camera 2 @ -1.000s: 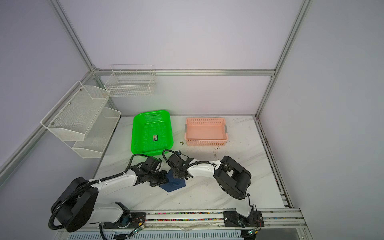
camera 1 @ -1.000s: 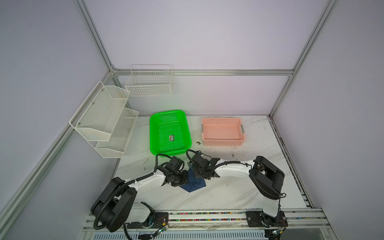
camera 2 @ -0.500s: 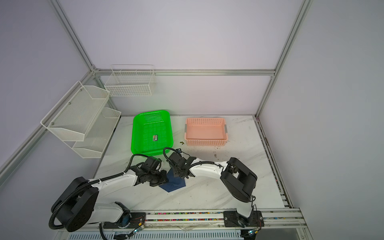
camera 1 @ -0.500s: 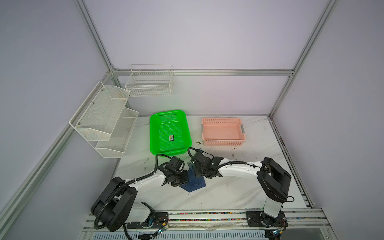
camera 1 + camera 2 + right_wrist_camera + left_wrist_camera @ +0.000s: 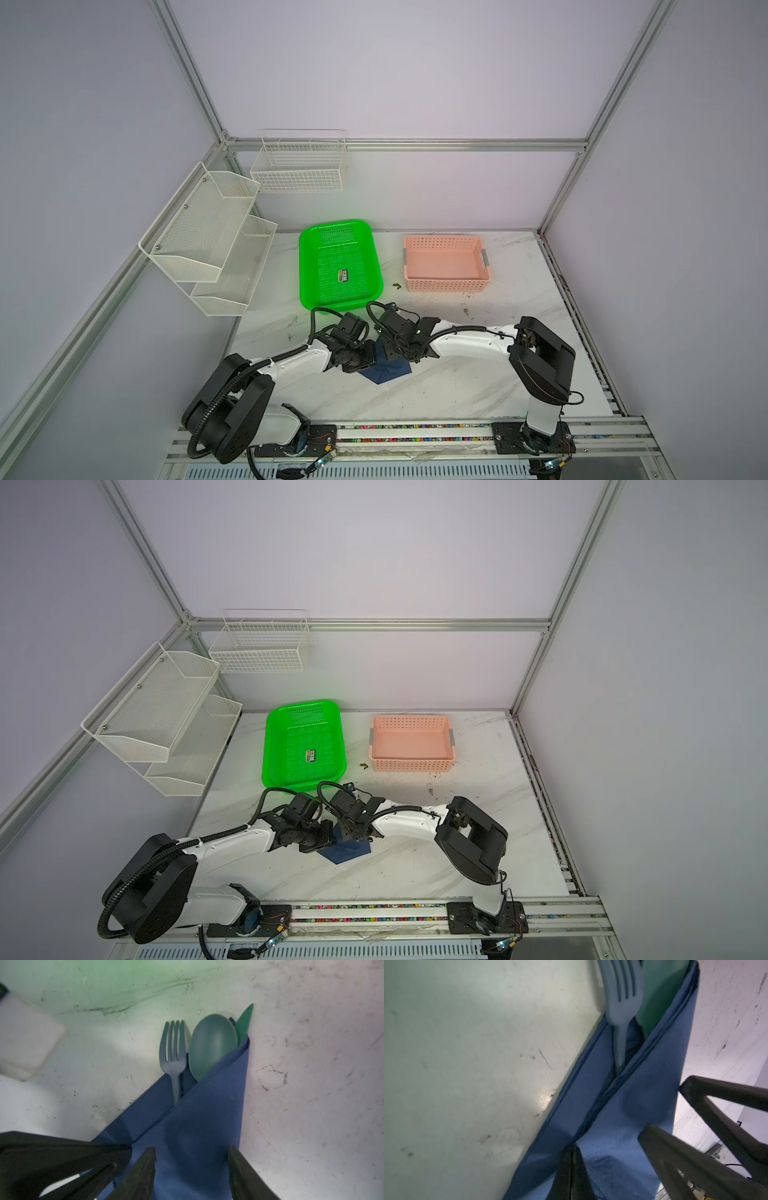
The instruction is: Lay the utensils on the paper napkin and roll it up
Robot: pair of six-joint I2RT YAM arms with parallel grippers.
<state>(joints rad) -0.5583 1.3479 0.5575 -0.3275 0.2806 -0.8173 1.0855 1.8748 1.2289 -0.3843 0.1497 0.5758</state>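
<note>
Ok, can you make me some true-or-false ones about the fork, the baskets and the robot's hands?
1. The fork and spoon poke out of the napkin. True.
2. The fork lies in the pink basket. False: nothing shows in that basket, and the fork is tucked in the napkin.
3. The right hand is open. True.
4. The left hand is wide open. False: it is shut.
5. A small card lies in the green basket. True.
6. The napkin lies flat and unfolded. False: it is folded over the handles.
</note>
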